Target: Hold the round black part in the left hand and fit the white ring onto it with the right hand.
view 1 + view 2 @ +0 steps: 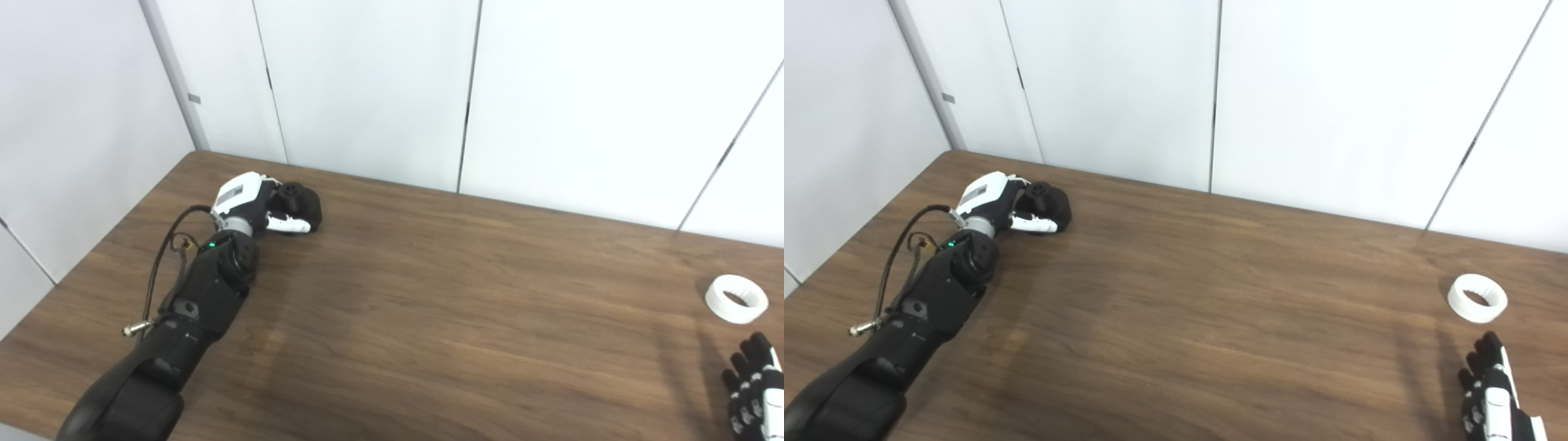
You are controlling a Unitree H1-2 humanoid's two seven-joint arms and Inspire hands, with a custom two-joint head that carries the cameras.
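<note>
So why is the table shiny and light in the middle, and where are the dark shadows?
In the left eye view, the wooden table shows a pale sheen of reflected light mid-table; a soft shadow lies beside the left hand and arm. In the right eye view, a faint dark streak falls near the right hand, below the white ring. Both pictures look slightly soft.

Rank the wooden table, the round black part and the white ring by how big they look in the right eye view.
1. Brown wooden table, by far the largest.
2. Round black part and white plastic ring look about alike; the left hand partly hides the black part, so I won't rank them.
</note>
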